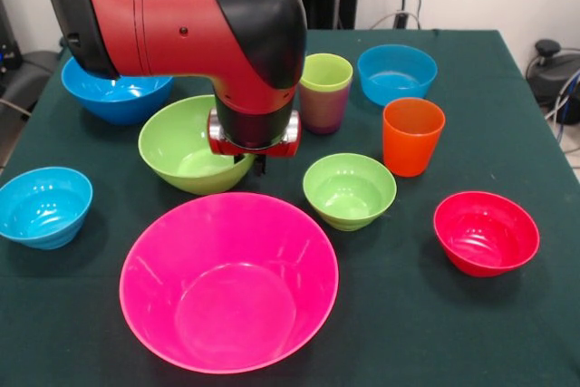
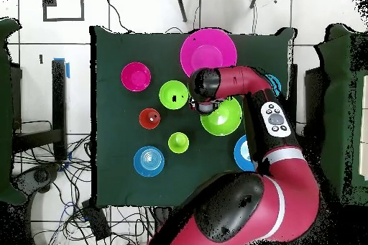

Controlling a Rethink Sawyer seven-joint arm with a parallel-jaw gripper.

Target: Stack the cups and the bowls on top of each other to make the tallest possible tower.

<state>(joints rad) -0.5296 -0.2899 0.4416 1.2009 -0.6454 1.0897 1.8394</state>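
Observation:
The huge pink bowl (image 1: pixel 228 283) (image 2: pixel 208 52) stands at the table's front. Behind it are the large green bowl (image 1: pixel 186 144) (image 2: pixel 221 116), the small green bowl (image 1: pixel 349 189) and the red bowl (image 1: pixel 485 233). The large blue bowl (image 1: pixel 116 88) is at the back left. One light-blue bowl (image 1: pixel 43 206) sits at the left edge, another (image 1: pixel 396 72) at the back right. The orange cup (image 1: pixel 412 136) stands alone. The lime cup (image 1: pixel 324 74) sits inside the purple cup (image 1: pixel 323 115). No bowl is nested and no tower is in view. My gripper (image 1: pixel 260 167) hangs over the large green bowl's right rim, mostly hidden by the wrist.
The dark green cloth table (image 1: pixel 399 333) ends close to the pink bowl at the front. My red arm (image 2: pixel 251 88) reaches over the large blue bowl and one light-blue bowl in the overhead view. Cables (image 2: pixel 50 177) lie on the floor beside the table.

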